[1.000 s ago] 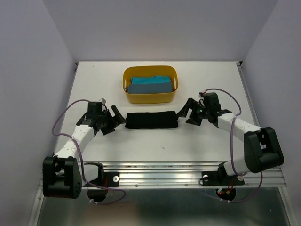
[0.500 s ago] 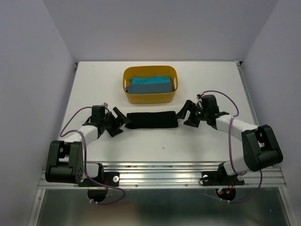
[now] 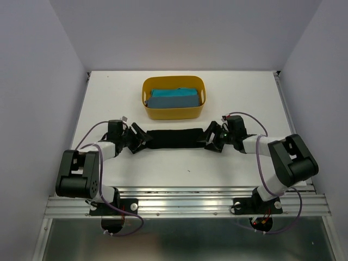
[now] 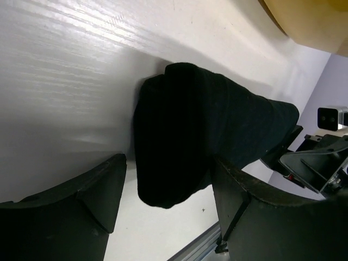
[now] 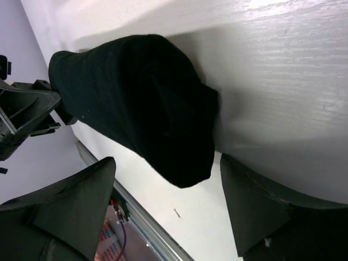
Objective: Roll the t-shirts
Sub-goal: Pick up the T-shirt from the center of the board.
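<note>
Well, the black shirt (image 3: 175, 138) lies rolled just on the near side of the tub (image 3: 174, 115), with the teal shirt (image 3: 174, 99) inside it. My worry — held only by its ends, the roll could sag midway and unwind, or slip free if one side closes early. Left gripper (image 3: 141, 138) and right gripper (image 3: 210, 138) each straddle an end, fingers (image 4: 100, 190) spread wide, pinching nothing; pad contact I cannot tell.

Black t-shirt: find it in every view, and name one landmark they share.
Top external: black t-shirt, rolled, mid-table, just in front of the yellow tub.
Left wrist: centre of picture, its end between the fingers of the open left tool.
Right wrist: centre-left, its end between the fingers of the open right tool.
Shared landmark: the white table beneath it.
</note>
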